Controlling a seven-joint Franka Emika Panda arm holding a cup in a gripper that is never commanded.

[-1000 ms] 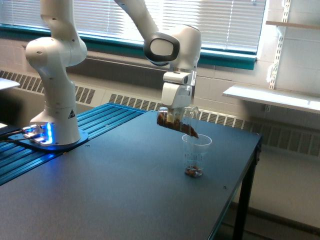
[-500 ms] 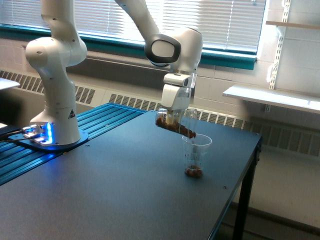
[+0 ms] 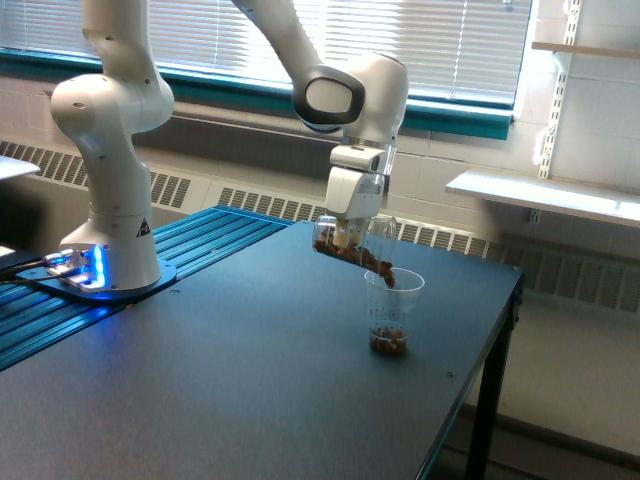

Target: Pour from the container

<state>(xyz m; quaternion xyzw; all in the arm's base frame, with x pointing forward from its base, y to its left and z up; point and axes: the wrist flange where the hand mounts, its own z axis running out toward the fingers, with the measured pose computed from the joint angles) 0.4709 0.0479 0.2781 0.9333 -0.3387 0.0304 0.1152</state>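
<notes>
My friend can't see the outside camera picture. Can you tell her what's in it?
A white robot arm's gripper holds a tipped clear cup, spilling brown bits into a second clear cup standing on a dark table. Windows with blinds are behind.

The gripper [image 3: 352, 232] is hanging above the table [image 3: 230, 390], clamping the container [image 3: 350, 250], which is lying tipped with its rim lowered toward the exterior view's right. That rim is sitting just over the mouth of a second cup [image 3: 390, 312] standing upright on the table, with brown pieces lying in its bottom. The arm's base [image 3: 108, 262] is standing at the exterior view's left, well apart from both cups.
</notes>
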